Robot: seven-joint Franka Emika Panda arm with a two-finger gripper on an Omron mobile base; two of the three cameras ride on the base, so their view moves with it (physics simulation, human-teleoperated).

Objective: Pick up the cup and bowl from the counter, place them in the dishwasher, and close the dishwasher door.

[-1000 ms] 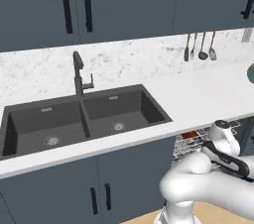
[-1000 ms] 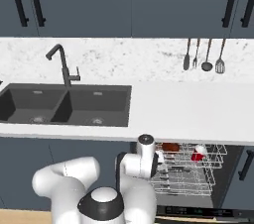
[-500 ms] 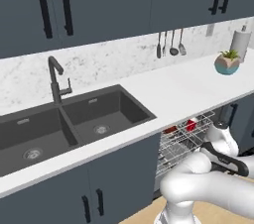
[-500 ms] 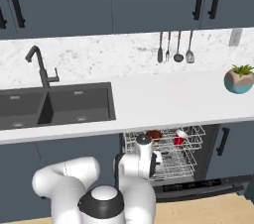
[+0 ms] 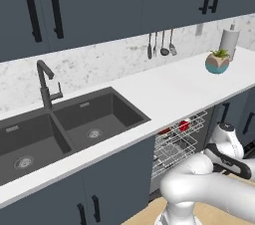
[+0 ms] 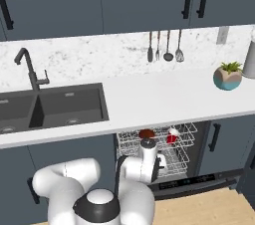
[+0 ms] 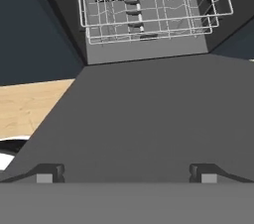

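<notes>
Your claw [image 7: 126, 176] is hanging spread wide and pinching nothing, low over the lowered dishwasher door [image 7: 149, 114], probably lining up to get under its edge and lift it. Just beyond, the wire rack [image 6: 169, 142] is sitting inside the dishwasher [image 6: 164, 169], already carrying the reddish-brown bowl [image 6: 146, 133] and the red cup [image 6: 172, 136] side by side, so closing looks like the remaining step. Farther back, the white worktop [image 6: 149, 102] is carrying the potted plant [image 6: 228, 77] near the wall.
</notes>
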